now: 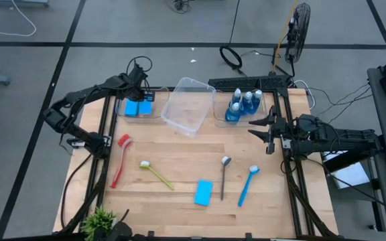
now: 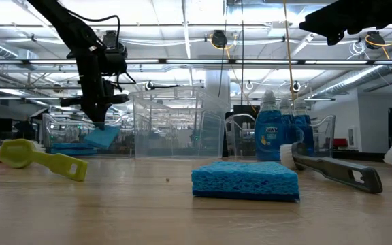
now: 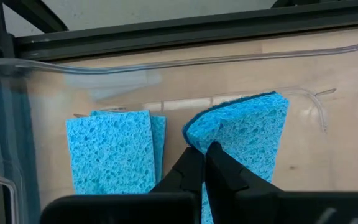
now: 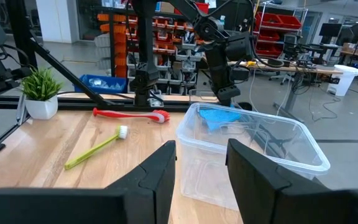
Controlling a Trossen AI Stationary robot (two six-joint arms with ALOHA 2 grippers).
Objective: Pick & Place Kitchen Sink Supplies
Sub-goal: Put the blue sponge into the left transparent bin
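My left gripper is shut on a bright-blue sponge inside the left clear bin. Two more blue sponges lie flat on that bin's floor. My right gripper is open and empty, just near of the right clear bin, where four blue bottles stand. A red brush, a yellow brush, another blue sponge, a grey spoon-like tool and a blue brush lie flat on the table. My left gripper pinches the sponge's left edge between its two fingers, and the edge is bent where they meet it. The fingers come from above, pointing down. The sponge hangs tilted below them; whether its low end touches the bin floor, I cannot tell.
A third clear bin sits tilted and empty between the other two. A small green plant stands at the near left corner. Dark frame rails run along both table sides.
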